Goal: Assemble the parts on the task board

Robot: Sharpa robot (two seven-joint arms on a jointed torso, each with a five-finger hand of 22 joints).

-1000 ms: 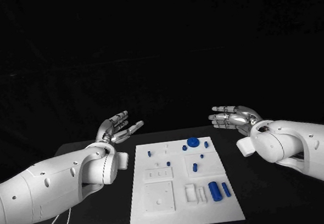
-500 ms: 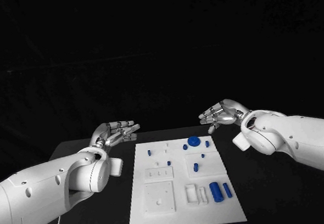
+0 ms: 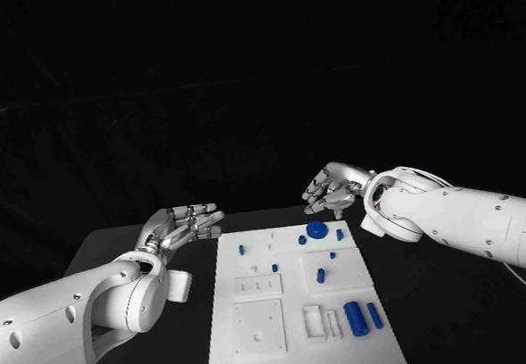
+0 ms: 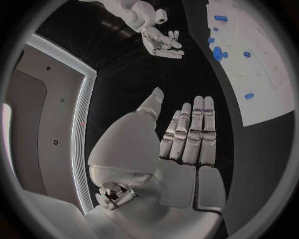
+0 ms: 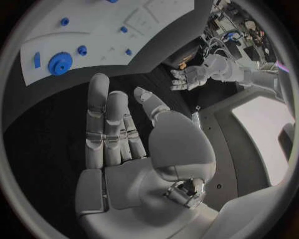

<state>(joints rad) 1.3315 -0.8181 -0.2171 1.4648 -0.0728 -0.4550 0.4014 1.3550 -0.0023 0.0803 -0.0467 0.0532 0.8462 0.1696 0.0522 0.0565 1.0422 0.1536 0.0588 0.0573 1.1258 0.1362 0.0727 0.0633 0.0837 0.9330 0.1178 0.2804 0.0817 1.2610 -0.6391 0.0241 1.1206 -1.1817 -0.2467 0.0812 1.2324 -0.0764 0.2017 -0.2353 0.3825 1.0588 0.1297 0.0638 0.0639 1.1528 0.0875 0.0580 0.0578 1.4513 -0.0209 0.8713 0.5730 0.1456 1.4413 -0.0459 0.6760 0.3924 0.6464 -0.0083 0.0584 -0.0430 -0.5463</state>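
We see two bulky white arms, smooth shells dotted with small dark screw holes; left hand (image 3: 185,221) and right hand (image 3: 333,189) silver metal with segmented fingers; thin white cables looping beneath both arms

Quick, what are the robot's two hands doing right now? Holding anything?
Left hand: open, holding nothing.
Right hand: open, holding nothing, near the far end of the board.

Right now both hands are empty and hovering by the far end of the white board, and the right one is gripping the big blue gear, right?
Not quite. The right hand grips nothing; the head view shows the blue gear lying on the task board. The left hand is empty too.
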